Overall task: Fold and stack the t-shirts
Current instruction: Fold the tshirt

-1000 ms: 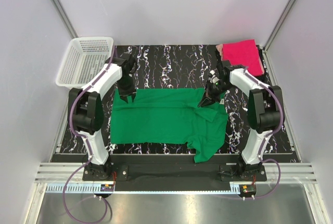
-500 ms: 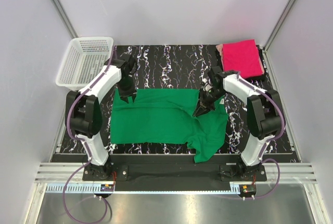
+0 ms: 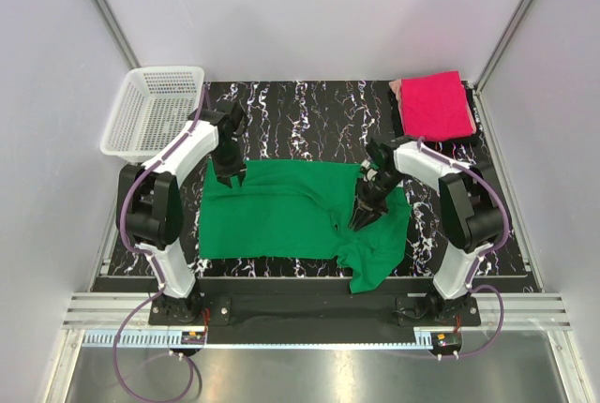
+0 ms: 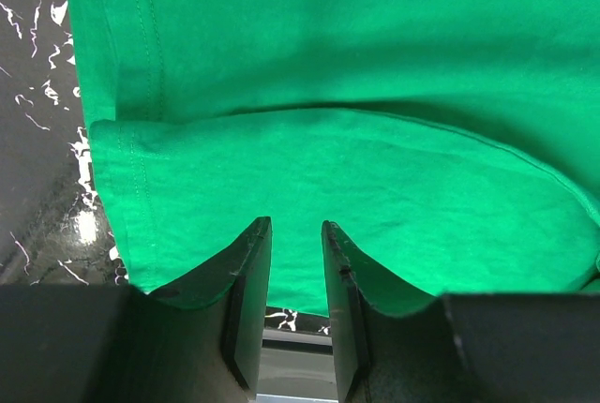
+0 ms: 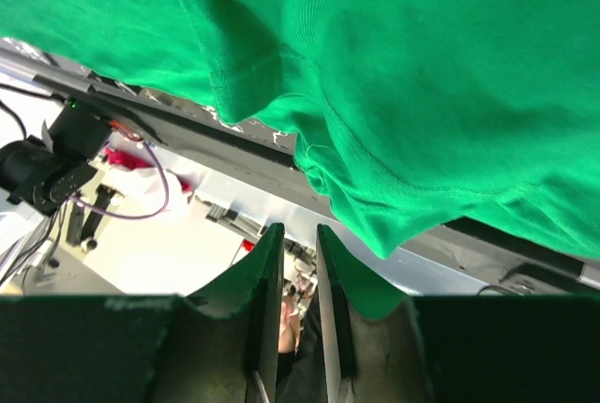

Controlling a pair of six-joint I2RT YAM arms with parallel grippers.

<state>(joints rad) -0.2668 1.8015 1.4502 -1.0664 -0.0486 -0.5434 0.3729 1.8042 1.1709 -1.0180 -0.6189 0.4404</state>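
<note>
Green t-shirt (image 3: 281, 216) lies spread along the table's (image 3: 309, 108) near edge; right gripper (image 3: 364, 216) has dragged its far right corner inward, jaws now slightly parted, so that fold looks laid; left gripper (image 3: 231, 176) stays at far left corner, jaws slightly apart; pink t-shirt (image 3: 436, 103) folded at far right corner; white basket (image 3: 150, 112) off far left corner; black marbled top, pale walls.
</note>
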